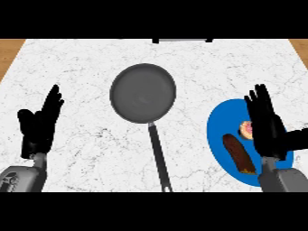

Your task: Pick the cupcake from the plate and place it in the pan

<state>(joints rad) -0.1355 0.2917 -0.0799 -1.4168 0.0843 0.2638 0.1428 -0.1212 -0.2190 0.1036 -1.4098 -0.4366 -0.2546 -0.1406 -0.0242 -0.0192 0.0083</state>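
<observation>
Marble, white with grey veins, is covering the counter [83, 144] you are looking down on, and wooden flooring is showing past its left and right edges. Count what is lying there: one pan, one plate, and two food items on the plate.

You are seeing the grey pan [143, 93] sitting near the middle of the counter, slightly toward the far edge, with its long handle [159, 158] running back toward the near edge. Nothing is lying inside it.

You are finding the blue plate [223, 135] toward the right edge of the counter, well apart from the pan. On it, the cupcake [247, 130], pink and pale, is sitting close beside the right hand, and that hand is partly covering it, so you cannot tell its full shape. A brown elongated pastry [240, 154] is lying just beside it, nearer the near edge of the plate.

Your right hand [268, 128] is hovering over the right half of the plate, fingers straight and pointing toward the far edge, thumb spread out to the right; it is holding nothing. It is hiding much of the plate's right side.

Your left hand [41, 124] is resting near the left edge of the counter, fingers up and apart, gripping nothing, well away from the pan.

A dark object [183, 40] is just peeking in at the far edge, too cropped to identify.
</observation>
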